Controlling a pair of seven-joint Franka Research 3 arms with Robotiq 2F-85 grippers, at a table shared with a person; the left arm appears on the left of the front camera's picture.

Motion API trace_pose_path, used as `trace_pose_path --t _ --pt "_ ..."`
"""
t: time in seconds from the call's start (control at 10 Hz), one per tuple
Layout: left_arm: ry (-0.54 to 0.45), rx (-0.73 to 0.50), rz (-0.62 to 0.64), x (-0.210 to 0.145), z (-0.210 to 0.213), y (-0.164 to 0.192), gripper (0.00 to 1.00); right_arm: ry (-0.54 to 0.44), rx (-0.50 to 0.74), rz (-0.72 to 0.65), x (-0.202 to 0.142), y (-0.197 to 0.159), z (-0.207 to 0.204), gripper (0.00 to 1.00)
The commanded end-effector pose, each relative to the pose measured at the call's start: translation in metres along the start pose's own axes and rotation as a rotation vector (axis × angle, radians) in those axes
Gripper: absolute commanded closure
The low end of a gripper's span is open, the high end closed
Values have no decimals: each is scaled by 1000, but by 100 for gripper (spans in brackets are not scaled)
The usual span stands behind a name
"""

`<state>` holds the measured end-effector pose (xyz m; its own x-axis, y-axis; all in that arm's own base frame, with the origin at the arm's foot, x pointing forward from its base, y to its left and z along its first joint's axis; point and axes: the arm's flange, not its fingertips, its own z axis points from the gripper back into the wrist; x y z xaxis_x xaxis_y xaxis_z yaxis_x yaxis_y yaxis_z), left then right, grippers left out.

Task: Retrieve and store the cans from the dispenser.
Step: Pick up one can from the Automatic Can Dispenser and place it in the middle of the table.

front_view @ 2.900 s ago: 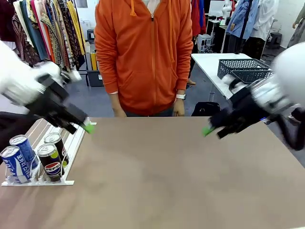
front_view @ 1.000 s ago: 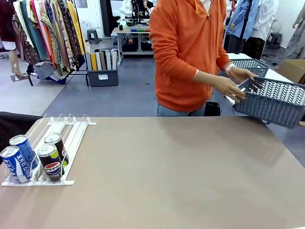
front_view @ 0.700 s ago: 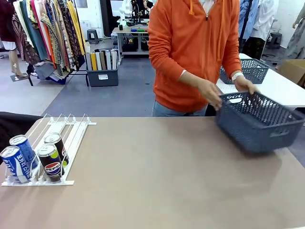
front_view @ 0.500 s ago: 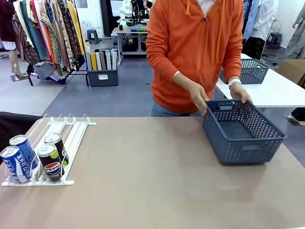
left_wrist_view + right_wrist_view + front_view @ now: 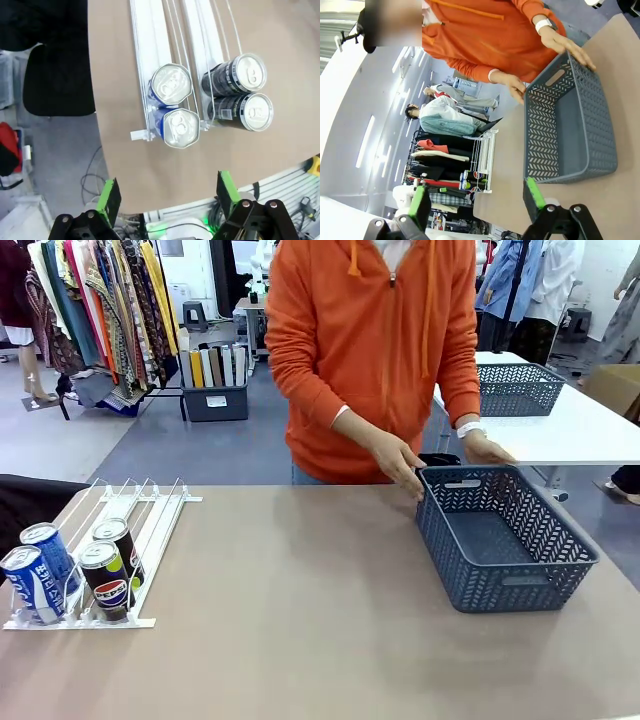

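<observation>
Grey floor (image 5: 130, 445), clothes rack (image 5: 100, 300) far left, white table (image 5: 590, 430) far right

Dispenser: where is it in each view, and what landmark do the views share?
Front view: dispenser at lower left, on the table.
Left wrist view: dispenser at top centre, rails running down to mid-picture.
Right wrist view: dispenser small, mid-picture, left of the basket.
Shared landmark: the cans at its low end.

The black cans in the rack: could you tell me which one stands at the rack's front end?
The black can beside the front blue can; the other black can stands behind it.
</observation>
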<state>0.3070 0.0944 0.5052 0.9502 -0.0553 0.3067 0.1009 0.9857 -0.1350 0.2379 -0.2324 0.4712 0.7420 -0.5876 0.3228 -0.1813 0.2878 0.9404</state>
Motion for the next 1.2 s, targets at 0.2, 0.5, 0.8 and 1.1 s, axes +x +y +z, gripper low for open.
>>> trace_pose_path --t 0.2,0.5,0.8,1.1 --pt "29 41 25 8 -26 -8 0 -15 22 27 4 0 -1 0" --pt "62 87 61 20 -58 -15 0 -15 22 27 4 0 -1 0" --pt "150 97 69 28 -89 -18 0 -15 22 27 4 0 -1 0" --pt "145 122 91 32 -112 -23 0 -15 22 27 4 0 -1 0"
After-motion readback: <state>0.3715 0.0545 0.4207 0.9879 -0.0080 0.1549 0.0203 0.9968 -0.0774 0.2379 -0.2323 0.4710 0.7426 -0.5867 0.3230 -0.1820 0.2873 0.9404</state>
